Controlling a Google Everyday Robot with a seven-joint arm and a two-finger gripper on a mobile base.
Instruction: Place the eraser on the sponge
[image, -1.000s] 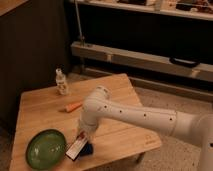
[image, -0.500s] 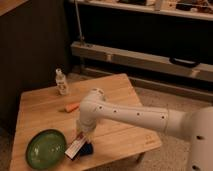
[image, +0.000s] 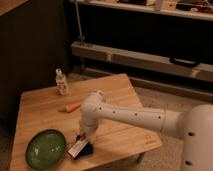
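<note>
The claw (image: 83, 140) hangs just above the eraser (image: 76, 149), which lies tilted across the sponge (image: 88, 149) beside the green bowl (image: 44, 150).

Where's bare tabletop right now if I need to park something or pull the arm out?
Bare wood lies between the bottle and green bowl on the left, and at the far right corner of the table, past the carrot. Crowded: the front edge, where the gripper hangs over the eraser and sponge beside the bowl.

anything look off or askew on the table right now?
Only the eraser. It sits below the end effector near the front edge of the table and looks skewed across the sponge, overhanging toward the green bowl. The bottle is upright and nothing has spilled.
</note>
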